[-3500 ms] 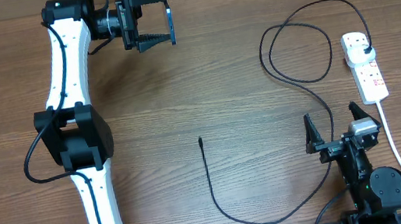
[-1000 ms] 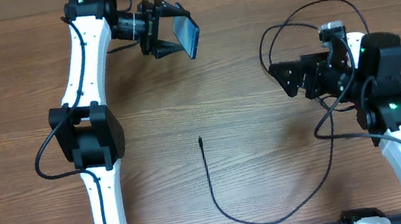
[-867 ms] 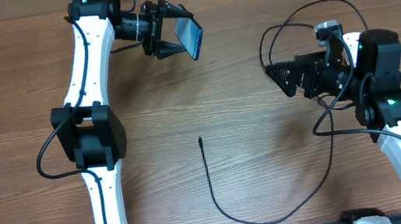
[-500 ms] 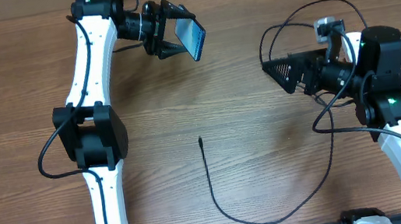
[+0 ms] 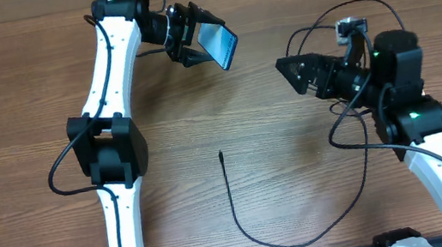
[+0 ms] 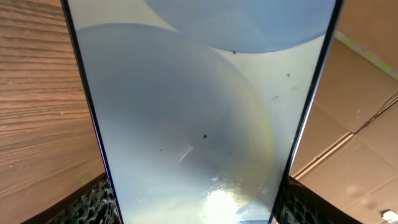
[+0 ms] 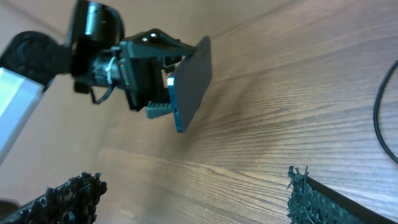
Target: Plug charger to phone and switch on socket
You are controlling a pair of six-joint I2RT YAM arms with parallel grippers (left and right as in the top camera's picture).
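Left wrist: phone (image 6: pixel 199 118) fills view — ends cropped; fingers (image 6: pixel 93 202) barely show.

No text, label, brand, number or sign can be read in any view: the phone (image 6: pixel 199 112) shows only pale blurred shapes, and nothing near it bears legible print.

A slim phone (image 5: pixel 220 44) with a lit pale-blue screen and a dark edge is held tilted above the wooden table (image 5: pixel 27 99), clamped in the left gripper (image 5: pixel 198 36). The charger (image 5: pixel 227 183), a thin black cable, lies slack on the table. Its small connector tip (image 5: pixel 220 153) is free, well apart from the phone, and the rest curves off rightward.
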